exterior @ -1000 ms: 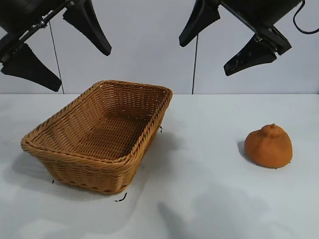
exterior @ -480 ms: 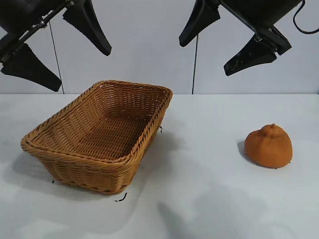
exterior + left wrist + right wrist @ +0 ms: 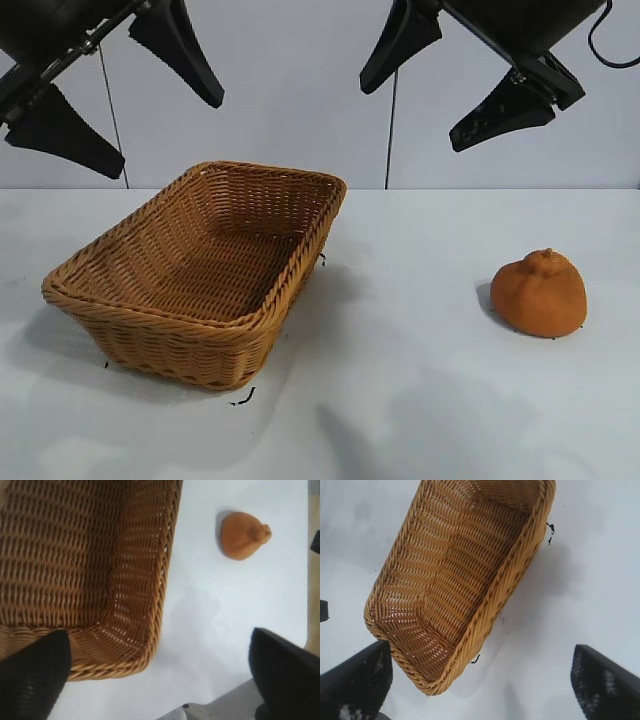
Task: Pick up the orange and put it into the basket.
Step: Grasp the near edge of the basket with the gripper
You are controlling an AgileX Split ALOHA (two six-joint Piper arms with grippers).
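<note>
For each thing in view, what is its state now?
orange: on the table, right of the basket, not held.
basket: upright on the table, empty.
left gripper: raised above the basket, jaws open, holding nothing.
right gripper: raised, jaws open, holding nothing.

White table against a pale panelled wall.
The table [image 3: 420, 400] is matte white, with soft grey shadows and a few small black marks. Behind the table, the wall [image 3: 290, 110] is pale grey-blue, split by two thin dark vertical seams. Light is even.
</note>
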